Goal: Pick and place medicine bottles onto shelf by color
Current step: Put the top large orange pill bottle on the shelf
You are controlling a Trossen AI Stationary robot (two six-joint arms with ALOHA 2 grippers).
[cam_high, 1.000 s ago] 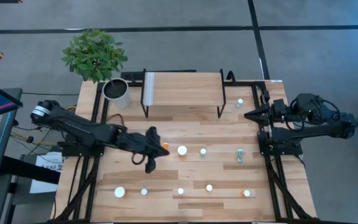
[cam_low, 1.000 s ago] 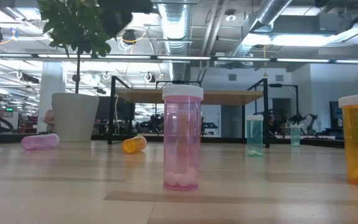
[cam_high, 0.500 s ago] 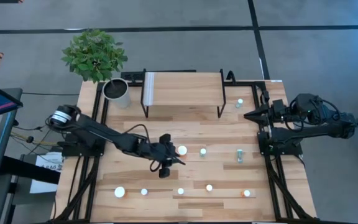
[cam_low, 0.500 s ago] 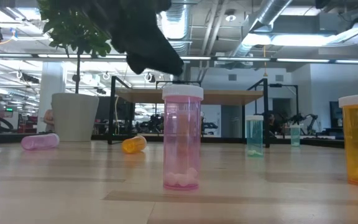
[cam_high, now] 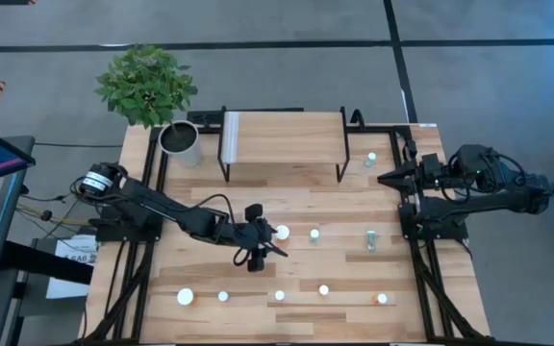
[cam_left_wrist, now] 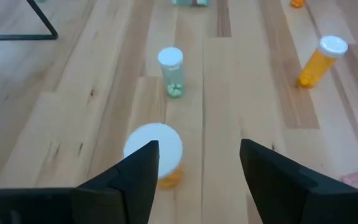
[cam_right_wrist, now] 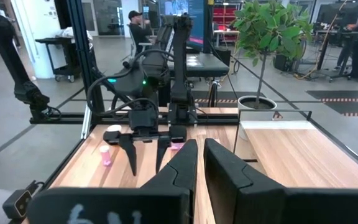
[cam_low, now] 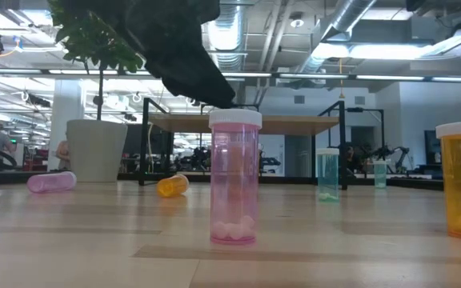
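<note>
The left gripper hangs over the middle of the desk, its fingers spread partway with nothing between them. In the left wrist view a larger orange bottle stands upright under one finger rather than centred in the gap, its broad white cap facing up. In the high view that cap sits at about 3 o'clock of the gripper, just beside it.

Judging by its look, this bottle is light, rigid plastic with a smooth round wall, so it should slip or tip if nudged off-centre. The best hold seems to be across the body just below the cap, both fingers square to the wall. The gripper would need to shift sideways first so the bottle sits midway.

Other medicine bottles are scattered about: a pale green one upright beyond it, an orange one off to the side, a pink one close to the low camera.

The shelf stands at 12 o'clock of the gripper, well apart, its top bare.

The right gripper waits at the desk's right edge, fingers closed and empty
</note>
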